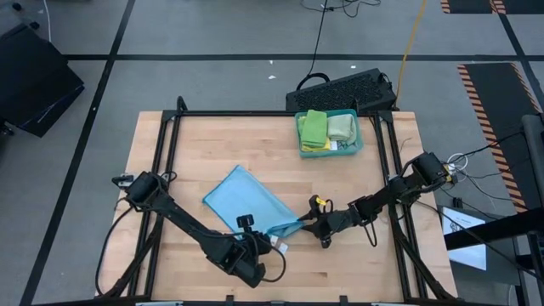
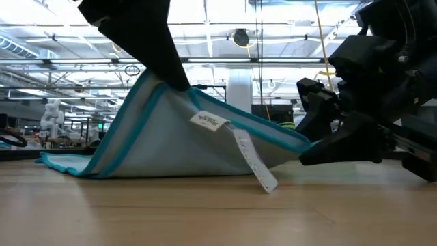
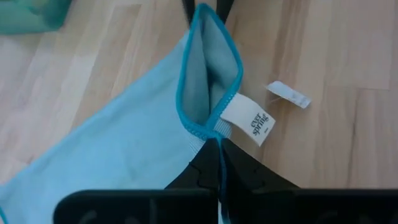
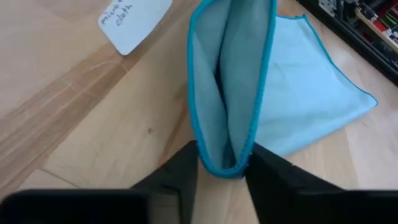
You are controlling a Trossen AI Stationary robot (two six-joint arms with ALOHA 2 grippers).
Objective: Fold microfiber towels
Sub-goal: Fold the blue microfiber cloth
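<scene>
- Near the front middle of the wooden worktop, a light blue microfiber towel is lying partly spread, its far part flat on the wood and its near corner area lifted off the surface
- The left gripper is reaching in from the front-left side, its jaws closed tight on the towel's teal-stitched edge just beside the white brand label; in the left wrist view the two dark fingers are meeting with the hem pinched between them
- The right gripper is coming in from the right side, its jaws standing partway open on either side of a folded-over corner of the towel; in the right wrist view the doubled hem is sitting between the fingers, which are touching or nearly touching the cloth, though I cannot tell whether they are gripping it firmly
- From the low view the towel is forming a tent shape, held up at its peak and sloping down to the worktop on the left and to the right gripper's fingers on the right, with a long white care tag dangling from it
- A teal plastic tray is sitting at the far right part of the worktop, well apart from the towel, holding a bright green towel beside a pale green towel
- A white handwritten card is lying on the wood near the grippers
- Beyond the far edge, a black case with a handle is resting on the floor
</scene>
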